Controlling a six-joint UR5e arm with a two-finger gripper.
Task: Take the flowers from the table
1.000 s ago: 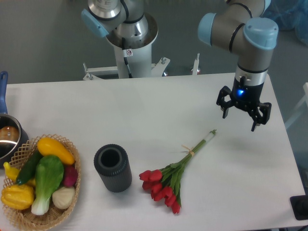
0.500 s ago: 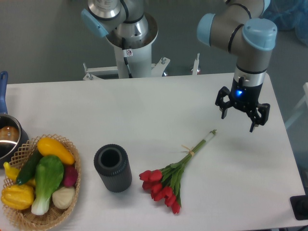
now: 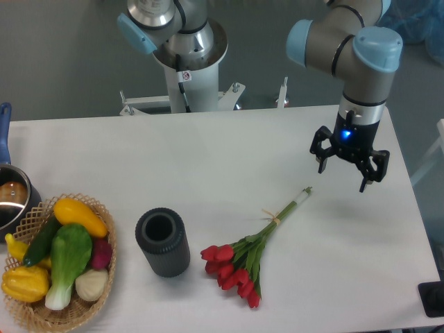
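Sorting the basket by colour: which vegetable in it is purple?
The small round purple one, at the right side of the wicker basket, between the green leafy vegetable and the rim. The others are yellow, green or pale.

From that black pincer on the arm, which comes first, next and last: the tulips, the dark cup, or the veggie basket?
Seen from the fixed camera, counting from the pincer:
1. The flowers, lying just below and left of it, stem tip pointing toward it.
2. The dark cylindrical cup, standing farther left, mid-table.
3. The wicker basket of vegetables, at the far left edge of the table.
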